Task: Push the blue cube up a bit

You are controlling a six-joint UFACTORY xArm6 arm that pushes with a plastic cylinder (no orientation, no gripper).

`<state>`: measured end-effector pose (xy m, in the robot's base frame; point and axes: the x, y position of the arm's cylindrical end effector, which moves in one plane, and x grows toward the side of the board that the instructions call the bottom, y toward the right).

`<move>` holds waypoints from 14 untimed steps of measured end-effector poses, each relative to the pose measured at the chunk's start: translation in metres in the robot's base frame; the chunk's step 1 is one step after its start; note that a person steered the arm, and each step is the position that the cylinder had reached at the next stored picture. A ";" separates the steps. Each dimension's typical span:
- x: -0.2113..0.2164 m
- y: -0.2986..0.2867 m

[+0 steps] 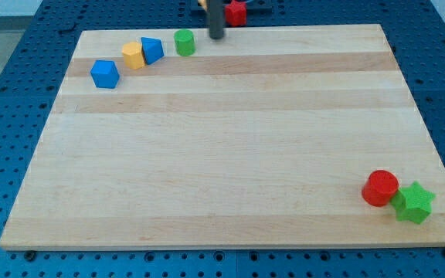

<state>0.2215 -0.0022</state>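
Blue cube: the small blue plastic cube (105,74) sits near the upper left corner of the pale wooden board (230,154); just left of the yellow block (134,55), apart from it.
Tip: my tip (217,36) is moving at the board's top edge, just right of the green cylinder (184,42); well apart from the cube, touching no block, holding nothing.
Neighbours: a blue wedge-like block (152,50) touches the yellow one; a red cylinder (380,188) and green star (414,202) lie at lower right.
Handling: likely light, rigid, quick to slide and twist on smooth wood.
Contact: press the middle of its lower face; an off-centre push would probably spin it.
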 end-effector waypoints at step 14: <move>0.140 -0.279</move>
<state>0.3612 -0.2810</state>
